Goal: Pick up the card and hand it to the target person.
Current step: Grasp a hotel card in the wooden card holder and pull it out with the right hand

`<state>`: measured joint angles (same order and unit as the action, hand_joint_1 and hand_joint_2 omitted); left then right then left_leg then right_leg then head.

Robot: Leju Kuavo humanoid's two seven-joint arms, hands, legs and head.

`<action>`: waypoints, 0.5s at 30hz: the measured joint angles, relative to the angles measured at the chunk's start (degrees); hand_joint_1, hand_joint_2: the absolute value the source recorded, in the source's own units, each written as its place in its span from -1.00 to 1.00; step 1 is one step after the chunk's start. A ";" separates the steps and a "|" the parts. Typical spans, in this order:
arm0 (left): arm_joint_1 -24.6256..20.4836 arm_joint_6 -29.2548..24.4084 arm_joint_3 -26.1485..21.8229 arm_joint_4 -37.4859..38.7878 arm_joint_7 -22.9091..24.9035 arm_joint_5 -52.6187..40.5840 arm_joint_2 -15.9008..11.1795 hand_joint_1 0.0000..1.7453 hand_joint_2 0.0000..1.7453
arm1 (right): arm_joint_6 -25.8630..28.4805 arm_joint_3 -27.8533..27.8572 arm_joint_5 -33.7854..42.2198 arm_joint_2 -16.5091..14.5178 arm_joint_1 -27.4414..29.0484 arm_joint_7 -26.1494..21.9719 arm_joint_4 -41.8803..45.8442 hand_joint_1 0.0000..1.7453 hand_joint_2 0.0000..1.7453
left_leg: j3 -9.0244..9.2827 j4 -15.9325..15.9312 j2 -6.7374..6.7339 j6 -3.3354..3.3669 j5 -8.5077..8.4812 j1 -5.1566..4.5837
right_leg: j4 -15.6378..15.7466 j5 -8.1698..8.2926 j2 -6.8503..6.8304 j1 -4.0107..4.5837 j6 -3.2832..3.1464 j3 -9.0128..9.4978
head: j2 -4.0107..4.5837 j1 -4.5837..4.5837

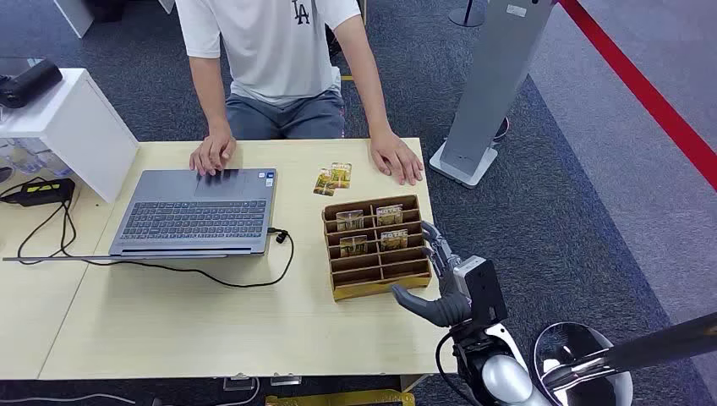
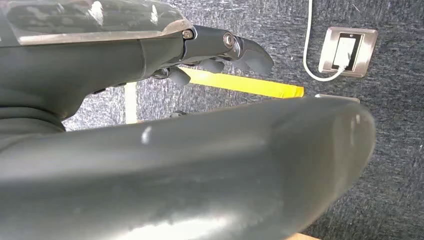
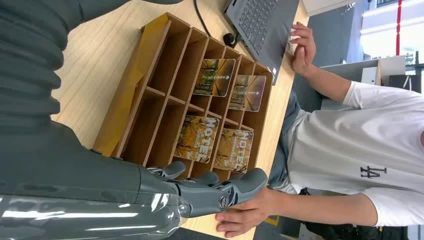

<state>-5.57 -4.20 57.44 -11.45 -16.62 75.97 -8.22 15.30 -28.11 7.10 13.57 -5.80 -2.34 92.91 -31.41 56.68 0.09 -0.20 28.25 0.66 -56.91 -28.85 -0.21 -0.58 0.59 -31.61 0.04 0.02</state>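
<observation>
Cards [image 1: 372,229] stood upright in the slots of a wooden organizer [image 1: 375,281] on the bench [image 1: 211,326], four of them in the half of the box farthest from the robot, two per row, faces tilted so a reach from the robot's side could get at their top edges. The right wrist view showed the same four in the organizer [image 3: 131,95], the pair nearest the robot's fingers printed with a hotel name. Two loose cards [image 1: 333,178] lay flat on the bench at about 12 o'clock from the box, just in front of the person's hand [image 1: 397,158], probably already delivered.

The right robot hand [image 1: 433,283] hovered at the box's 3 o'clock edge, empty, thumb spread wide from the fingers and fingertips pointing toward the filled slots; that pose suited a pinch on a card's upper edge, which I judged to be the step in hand. The left robot hand [image 2: 220,50] hung low over the carpet with fingers loosely extended, holding nothing.

The person sat at the bench's far side, one hand on a laptop [image 1: 199,211], the other resting palm-down near the box, well placed to receive a card.
</observation>
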 joint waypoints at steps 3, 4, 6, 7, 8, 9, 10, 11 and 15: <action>0.00 0.00 0.00 0.00 -0.01 0.00 0.00 -1.00 -1.00 | 0.00 0.02 -0.04 0.00 0.01 0.00 0.00 -1.00 1.00 | 0.00 0.00 0.00 0.00 0.00 0.00 | 0.00 0.00 0.00 0.00 0.00 0.00 | 0.00 0.00; 0.00 0.00 0.00 0.00 -0.02 -0.01 0.00 -1.00 -1.00 | 0.00 0.04 -0.05 0.00 0.02 0.00 0.00 -0.95 1.00 | 0.00 0.00 0.00 0.00 0.00 0.00 | 0.00 0.00 0.00 0.00 0.00 0.00 | 0.00 0.00; 0.00 0.00 0.00 0.00 -0.03 -0.02 0.00 -1.00 -1.00 | 0.20 0.07 -0.56 0.00 0.04 0.11 0.00 -0.38 1.00 | 0.00 0.00 0.00 0.00 0.00 0.00 | 0.00 0.00 0.00 0.00 0.00 0.00 | 0.00 0.00; 0.00 0.00 0.00 0.00 -0.03 -0.02 0.00 -1.00 -1.00 | 0.60 0.08 -1.47 0.00 0.04 0.35 0.00 0.02 1.00 | 0.00 0.00 0.00 0.00 0.00 0.00 | 0.00 0.00 0.00 0.00 0.00 0.00 | 0.00 0.00; 0.00 0.00 0.00 0.00 -0.04 -0.02 0.00 -1.00 -1.00 | 1.19 0.08 -2.93 0.00 0.04 0.79 0.00 0.39 1.00 | 0.00 0.00 0.00 0.00 0.00 0.00 | 0.00 0.00 0.00 0.00 0.00 0.00 | 0.00 0.00; 0.00 0.00 0.00 0.00 -0.06 -0.02 0.00 -1.00 -1.00 | 1.98 0.09 -4.92 0.00 0.02 1.47 0.00 0.62 1.00 | 0.00 0.00 0.00 0.00 0.00 0.00 | 0.00 0.00 0.00 0.00 0.00 0.00 | 0.00 0.00; 0.00 0.00 0.00 0.00 -0.08 -0.02 0.00 -1.00 -1.00 | 2.85 0.08 -7.57 0.01 -0.03 2.46 0.00 0.64 1.00 | 0.00 0.00 0.00 0.00 0.00 0.00 | 0.00 0.00 0.00 0.00 0.00 0.00 | 0.00 0.00; 0.00 0.02 0.00 0.00 -0.13 -0.04 0.00 -1.00 -1.00 | 3.69 0.07 -10.97 0.01 -0.14 3.80 0.00 0.65 1.00 | -0.01 0.00 0.00 0.00 0.00 0.00 | 0.00 0.00 0.00 0.00 0.00 0.00 | 0.00 0.01; -0.01 0.27 0.00 0.00 -0.39 -0.43 0.00 -1.00 -1.00 | 5.38 -0.12 -30.73 0.09 -1.12 11.91 0.22 0.63 1.00 | 0.00 0.00 0.00 0.00 0.00 0.00 | -0.01 0.01 0.00 0.00 0.00 0.01 | 0.00 0.01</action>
<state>-5.59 -3.92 57.44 -11.45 -17.01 75.55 -8.22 20.68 -28.22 -23.63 13.67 -6.92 9.57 93.14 -31.41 56.68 0.09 -0.20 28.25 0.66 -56.92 -28.84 -0.21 -0.58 0.59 -31.60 0.04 0.03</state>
